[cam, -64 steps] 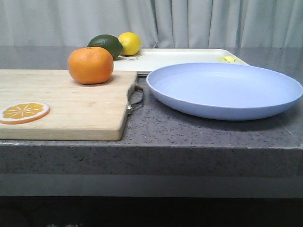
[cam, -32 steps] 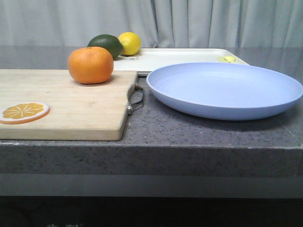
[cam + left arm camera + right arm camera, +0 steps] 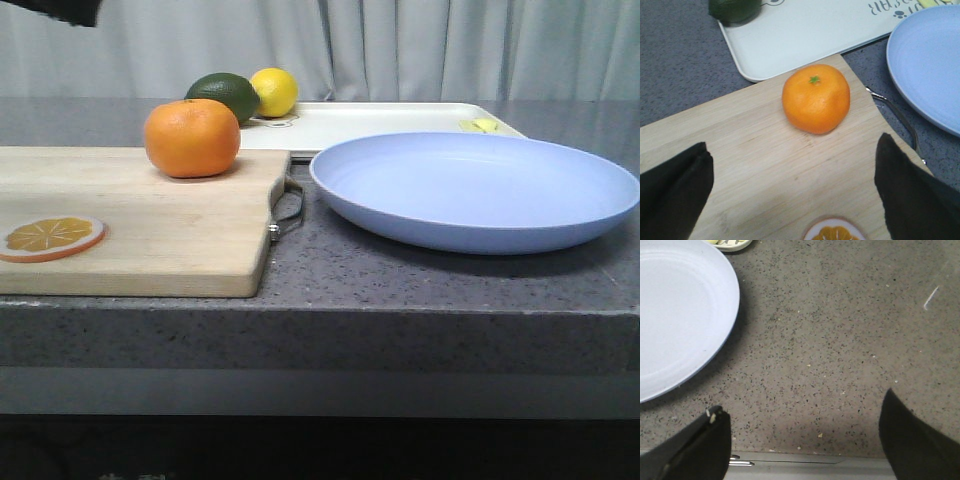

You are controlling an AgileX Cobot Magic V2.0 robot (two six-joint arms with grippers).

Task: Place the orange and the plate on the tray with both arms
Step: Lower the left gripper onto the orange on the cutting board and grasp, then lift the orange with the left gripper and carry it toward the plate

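Grey speckled counter, pale curtain behind, both grippers spread wide and holding nothing.

Printed writing on the tray (image 3: pixel 805 35) is cut off and unreadable, a paw print beside it. Left gripper (image 3: pixel 795 195) hangs over the cutting board (image 3: pixel 150 225), fingers (image 3: pixel 672 192) wide apart, the orange (image 3: pixel 192 137) on the board at its 12 o'clock. Orange slice (image 3: pixel 50 238) half cut off in the wrist view. Lime (image 3: pixel 225 96) and lemon (image 3: pixel 274 91) sit at the tray's far-left corner. Right gripper (image 3: pixel 805 437) hovers over bare counter (image 3: pixel 840 340), the plate (image 3: pixel 475 190) at its 10 o'clock, in front of the tray.
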